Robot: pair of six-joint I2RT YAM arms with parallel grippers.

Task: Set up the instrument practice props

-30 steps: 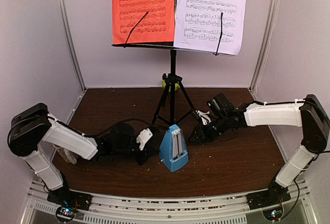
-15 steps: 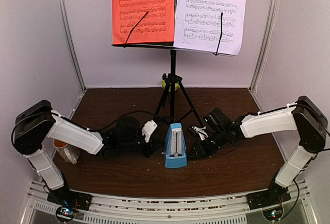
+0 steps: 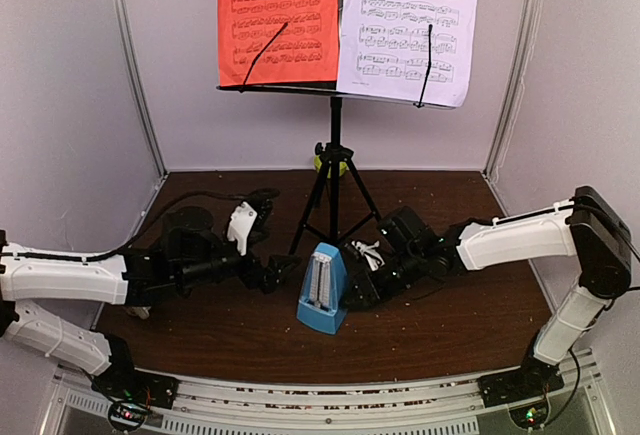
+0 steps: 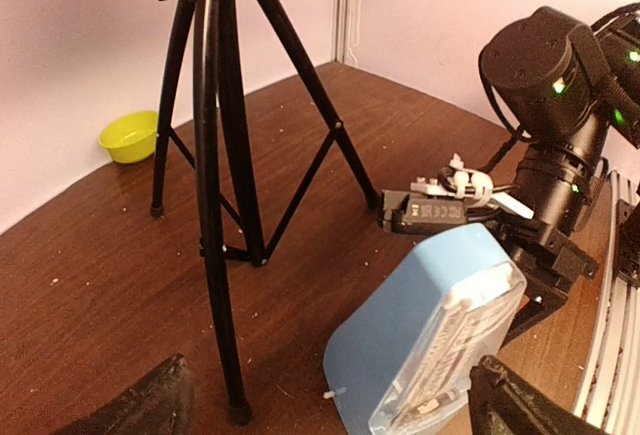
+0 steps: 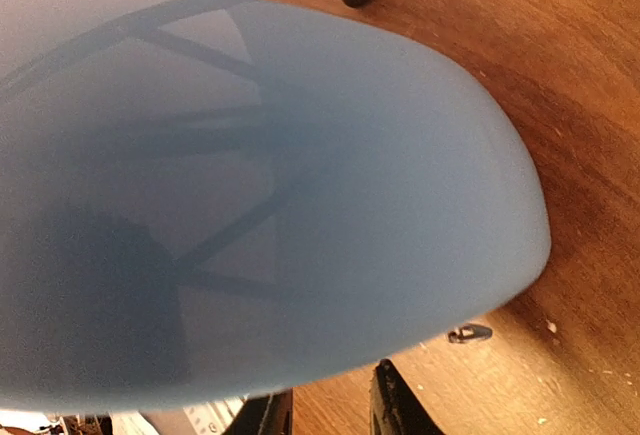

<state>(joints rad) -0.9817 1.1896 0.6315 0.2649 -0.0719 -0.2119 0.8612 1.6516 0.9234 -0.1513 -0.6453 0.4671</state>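
While the left tool (image 4: 332, 387) is gaping wide, gripping nothing, blue metronome (image 3: 322, 290) tilting on the tabletop (image 3: 450, 325) just ahead of it, right tool (image 3: 355, 290) crowding its far side, spread slightly open, metronome upright half a second ago, now leaning and sitting further left.

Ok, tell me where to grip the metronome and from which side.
Grip the metronome across its flat side faces, about mid-height, probably from the left, where the open left gripper faces it. It tapers upward and leans, so a higher grip might slip.
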